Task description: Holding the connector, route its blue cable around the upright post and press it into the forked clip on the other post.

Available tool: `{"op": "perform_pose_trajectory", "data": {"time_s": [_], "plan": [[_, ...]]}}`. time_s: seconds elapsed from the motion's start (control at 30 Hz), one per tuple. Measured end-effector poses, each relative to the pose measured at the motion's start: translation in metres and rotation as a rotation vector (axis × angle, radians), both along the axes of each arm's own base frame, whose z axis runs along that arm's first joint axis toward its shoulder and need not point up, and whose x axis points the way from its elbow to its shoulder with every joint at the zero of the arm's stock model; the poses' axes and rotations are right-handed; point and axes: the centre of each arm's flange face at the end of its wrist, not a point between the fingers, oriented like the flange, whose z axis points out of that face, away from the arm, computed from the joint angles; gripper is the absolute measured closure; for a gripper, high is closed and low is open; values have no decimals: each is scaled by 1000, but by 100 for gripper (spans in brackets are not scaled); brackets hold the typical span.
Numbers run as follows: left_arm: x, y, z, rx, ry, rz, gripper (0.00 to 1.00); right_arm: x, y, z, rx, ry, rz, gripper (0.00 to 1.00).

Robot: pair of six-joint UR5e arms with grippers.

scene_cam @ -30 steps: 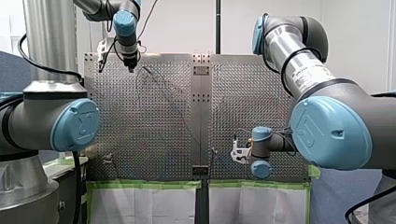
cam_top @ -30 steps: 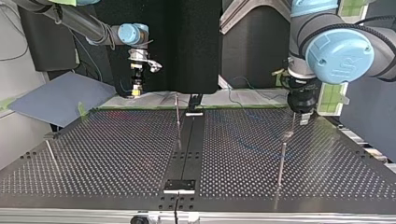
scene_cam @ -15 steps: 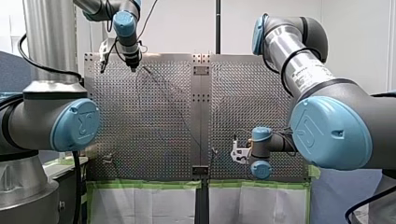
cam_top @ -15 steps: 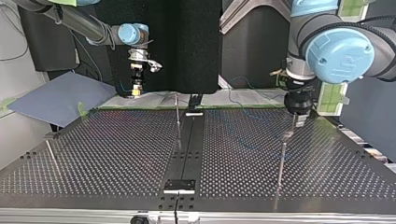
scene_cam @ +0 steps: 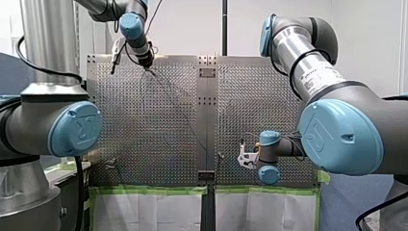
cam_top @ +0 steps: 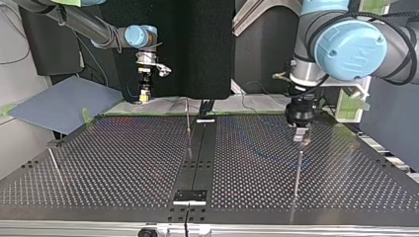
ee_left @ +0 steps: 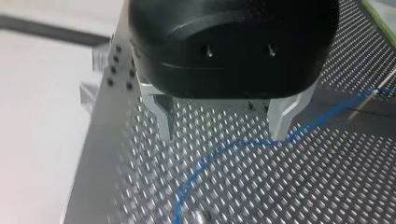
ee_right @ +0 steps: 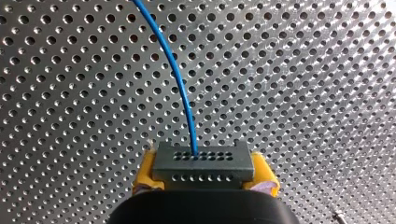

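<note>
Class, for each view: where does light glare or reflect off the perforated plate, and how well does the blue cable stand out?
Right wrist view: glare toward the upper right, thin blue cable plain on the perforated metal table. Left wrist view: holes glint. Top view: table dark, shiny near its far edge, cable faint. Front view: cable reads dark.

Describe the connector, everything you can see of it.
The connector is a dark grey rectangular block, plastic by its look, with two rows of small holes on its face. It is clamped between the yellow pads of my right gripper, over the table. The blue cable leaves one upper-row hole.
</note>
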Motion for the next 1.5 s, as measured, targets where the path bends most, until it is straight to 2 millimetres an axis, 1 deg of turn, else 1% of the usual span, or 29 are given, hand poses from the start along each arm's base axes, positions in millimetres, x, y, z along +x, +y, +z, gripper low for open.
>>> {"op": "perform_pose_trajectory", "data": {"time_s": [0.13,0.37,0.57,0.8,0.87,1.0,1.17,1.3,1.5], "plan": [[3,-12,0,31,-26,-20,0,0,0,0,1,-1,1,100],[21,-41,0,96,-81,-34,0,-1,1,-1,3,-2,0,100],[31,-69,-18,161,-95,-45,0,-1,1,-1,4,-6,-1,100],[37,-99,-42,227,-102,-56,0,-3,-1,-1,10,-13,-2,100],[37,-104,-45,233,-110,-50,0,-4,-2,-1,11,-15,-3,100],[45,-105,-53,240,-116,-22,0,-4,-3,-1,11,-17,-4,100],[62,-100,-69,249,-115,33,0,-4,-3,-1,11,-21,2,100],[76,-90,-75,248,-128,94,0,-4,-3,0,9,-21,8,100],[94,-67,-72,236,-165,175,0,-4,-2,0,7,-22,10,100]]}}
